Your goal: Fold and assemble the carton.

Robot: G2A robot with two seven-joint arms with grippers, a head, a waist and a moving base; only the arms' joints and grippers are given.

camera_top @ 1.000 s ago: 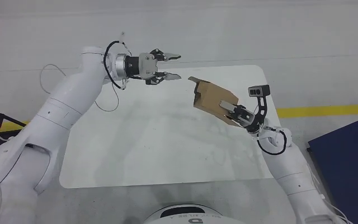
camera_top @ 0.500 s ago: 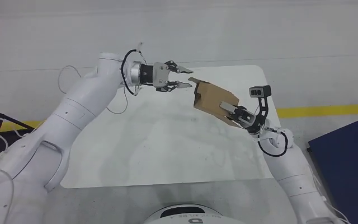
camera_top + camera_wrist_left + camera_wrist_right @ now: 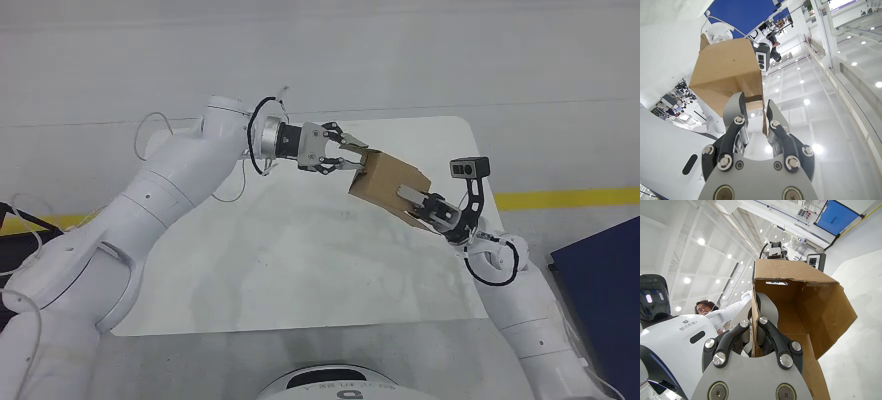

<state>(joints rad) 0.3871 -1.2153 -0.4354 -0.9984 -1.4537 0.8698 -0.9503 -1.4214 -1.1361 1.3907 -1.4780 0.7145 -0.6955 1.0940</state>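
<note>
A brown carton (image 3: 385, 178) hangs in the air over the right part of the white table (image 3: 250, 260), open at one end. My right gripper (image 3: 420, 200) is shut on one carton wall (image 3: 753, 306) at the end nearer the table's right edge, one finger inside and one outside. At the opposite end my left gripper (image 3: 345, 158) is open. In the left wrist view its fingers (image 3: 742, 106) stand either side of a flap edge (image 3: 763, 113) of the carton (image 3: 725, 70), with a gap still showing. The carton's inside (image 3: 810, 306) is hollow.
A yellow floor line (image 3: 570, 197) runs past the table's right side, and a dark blue object (image 3: 600, 270) stands on the floor there. The table's surface lies below both arms, with its far right corner near the carton.
My left arm has swung right across the table's far side, and its open fingers now straddle the carton's end flap. The right gripper and carton have stayed almost still.
</note>
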